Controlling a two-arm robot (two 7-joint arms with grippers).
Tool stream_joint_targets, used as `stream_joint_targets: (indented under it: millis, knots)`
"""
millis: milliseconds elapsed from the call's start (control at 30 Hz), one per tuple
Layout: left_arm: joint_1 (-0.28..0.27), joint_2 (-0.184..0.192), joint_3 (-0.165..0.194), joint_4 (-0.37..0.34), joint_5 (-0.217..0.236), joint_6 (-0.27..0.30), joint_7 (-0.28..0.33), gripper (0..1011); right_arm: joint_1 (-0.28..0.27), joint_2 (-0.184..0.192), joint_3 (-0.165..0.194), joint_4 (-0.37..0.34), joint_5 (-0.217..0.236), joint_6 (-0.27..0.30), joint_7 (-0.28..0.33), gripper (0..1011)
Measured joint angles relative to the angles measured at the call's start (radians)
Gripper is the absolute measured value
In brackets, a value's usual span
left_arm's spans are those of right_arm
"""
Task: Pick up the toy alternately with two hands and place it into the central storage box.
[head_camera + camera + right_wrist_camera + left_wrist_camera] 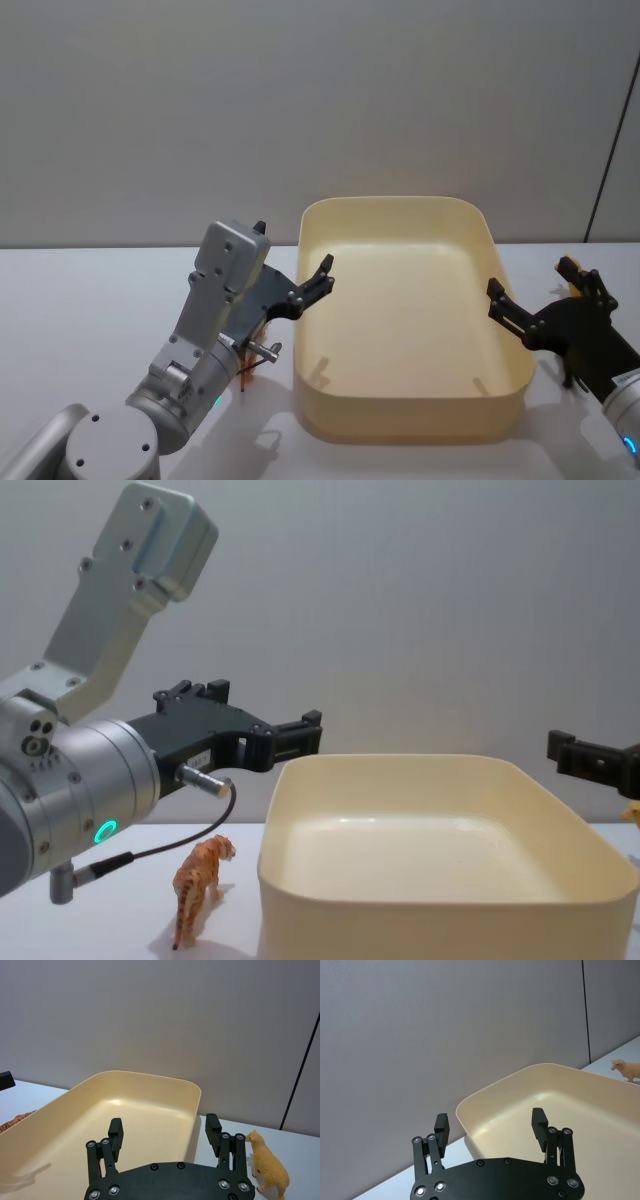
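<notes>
Where the thick silver-grey left arm (70,780) leans in over the near left part of the white table (80,300), a green ring light (103,830) glows on its wrist and a thin black cable (170,850) loops beneath it. Under that cable a small orange striped tiger figure (198,885) stands upright on the table. It is outside the large cream-yellow rectangular plastic tub (400,925), just beside its left wall near the front corner.

A little beyond the tiger, the black angular left gripper (490,1120) hovers above the tub's left rim, its short fingers spread wide with nothing between them. The tub sits in the middle of the table, with rounded corners and smooth walls.

On the other side, the black right gripper (164,1126) is held at about rim height by the tub's right wall, its fingers just as wide apart and gripping nothing. One finger reaches over the rim and the other lies outside it.

Right by that outer finger a small tan animal figure (267,1167), perhaps a sheep, stands on the table outside the tub. Its snout comes so close to the finger that I cannot tell whether they touch. Behind everything runs a plain grey wall (300,100).
</notes>
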Motion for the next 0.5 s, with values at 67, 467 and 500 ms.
stream_joint_targets:
  millis: [67,467,500]
  knots:
    - [0.000,0.000,0.000,0.000,0.000,0.000,0.000,1001,0.000,0.000,0.000,0.000,0.000,0.000,0.000,1001]
    - [0.000,0.000,0.000,0.000,0.000,0.000,0.000,1001,0.000,0.000,0.000,0.000,0.000,0.000,0.000,1001]
    - [0.000,0.000,0.000,0.000,0.000,0.000,0.000,1001,0.000,0.000,0.000,0.000,0.000,0.000,0.000,1001]
